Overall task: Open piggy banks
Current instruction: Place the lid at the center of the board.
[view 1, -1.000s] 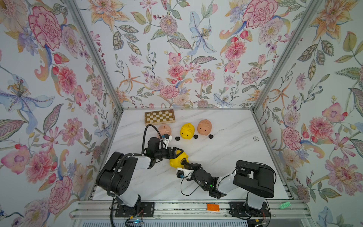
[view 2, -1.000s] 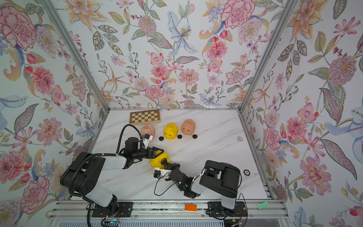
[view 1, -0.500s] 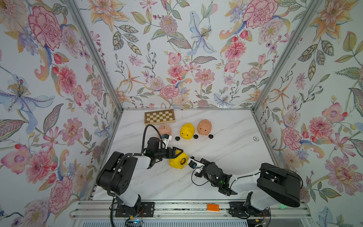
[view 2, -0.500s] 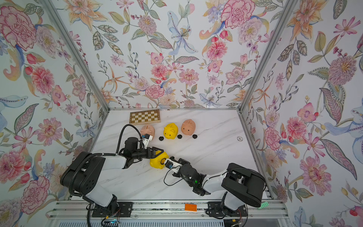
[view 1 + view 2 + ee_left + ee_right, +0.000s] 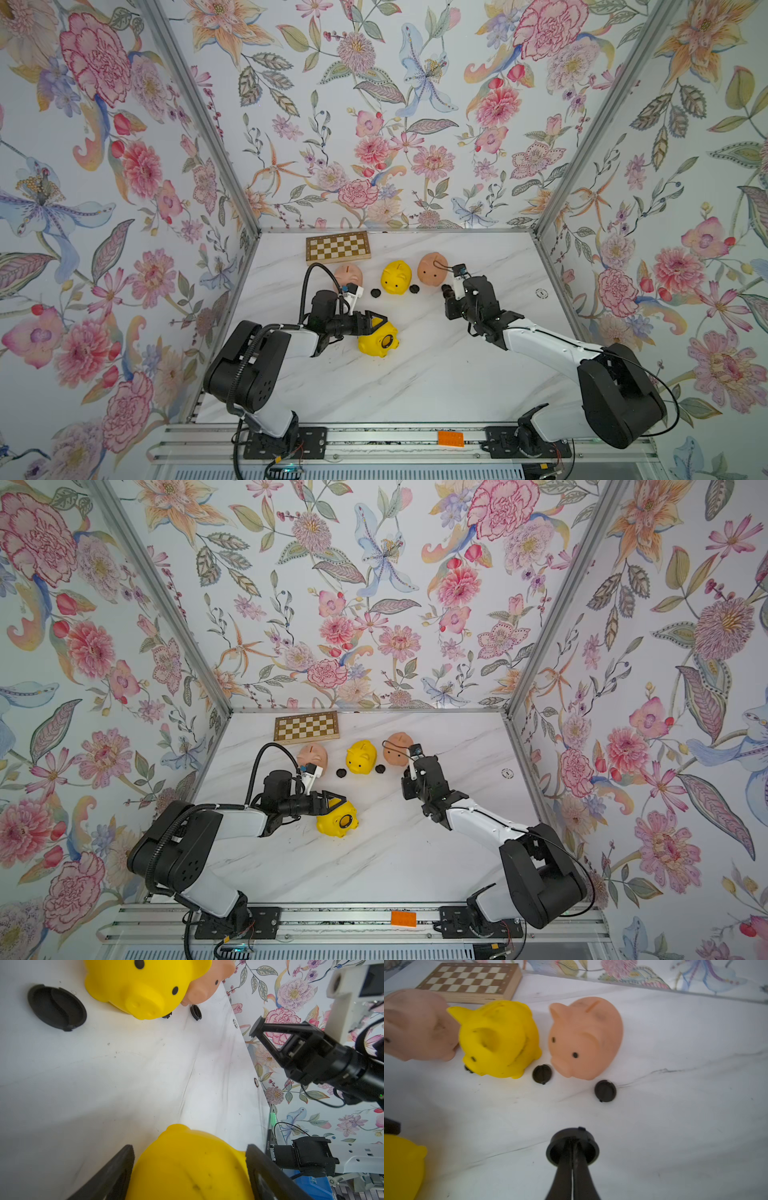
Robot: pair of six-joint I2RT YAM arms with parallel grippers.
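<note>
A yellow piggy bank (image 5: 376, 343) lies on its side near the table's middle, its round plug hole (image 5: 388, 340) uncovered. My left gripper (image 5: 380, 330) is shut on it, a finger (image 5: 116, 1167) on each flank of the yellow body (image 5: 187, 1159). Three more piggy banks stand in a row behind: peach (image 5: 348, 274), yellow (image 5: 396, 277), peach (image 5: 432, 270). My right gripper (image 5: 572, 1145) is shut on a small black plug (image 5: 554, 1151), held above the table just in front of the right peach pig (image 5: 587, 1036).
Loose black plugs lie on the table by the row of pigs (image 5: 542, 1073) (image 5: 605, 1091) (image 5: 375, 293). A chessboard (image 5: 337, 247) lies against the back wall behind the row. Flowered walls close in three sides.
My right gripper has pulled away from the held yellow pig and swung to the back right, carrying the black plug. The left gripper and its pig have stayed put.
</note>
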